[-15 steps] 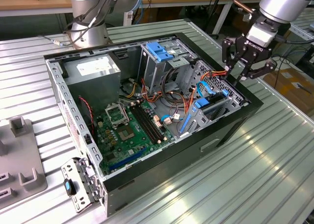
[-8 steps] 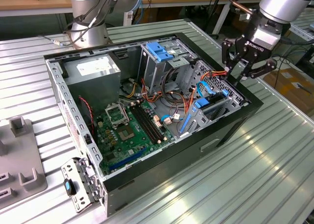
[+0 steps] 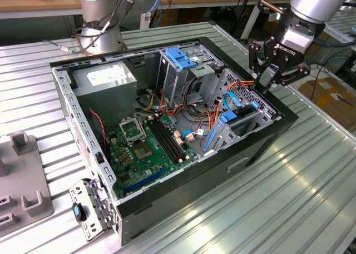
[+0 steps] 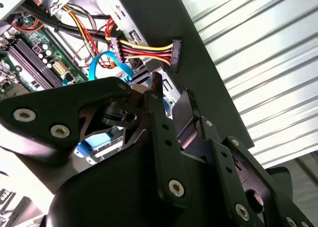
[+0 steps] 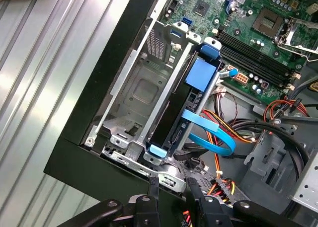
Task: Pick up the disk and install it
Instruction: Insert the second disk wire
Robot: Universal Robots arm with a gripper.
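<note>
Disk [image 3: 240,122] sits on edge in the drive bay at the case's front corner, on the exterior view's right. In the first wrist view we see the disk [image 5: 176,110] as a thin dark slab in a blue plastic carrier. A broad blue tab caps one end and a small blue clip the other. We cannot make out its label from this edge-on angle.

Table [image 3: 311,198] is ribbed grey metal. Case [image 3: 245,154] lies open on it, black outside and bare steel inside. Motherboard [image 3: 144,148] covers part of the floor of the case. Power supply [image 3: 105,79] is a grey box in the far corner. Cage [image 3: 183,59] with a blue top stands beside the bay.

Gripper [image 3: 267,86] hangs above the case edge near the disk, apart from it. In both wrist views the gripper [image 5: 172,187] [image 4: 171,93] has its fingers parted by a narrow gap with nothing between them, so we call it released. Blue cable [image 5: 213,137] loops just beside the disk.
</note>
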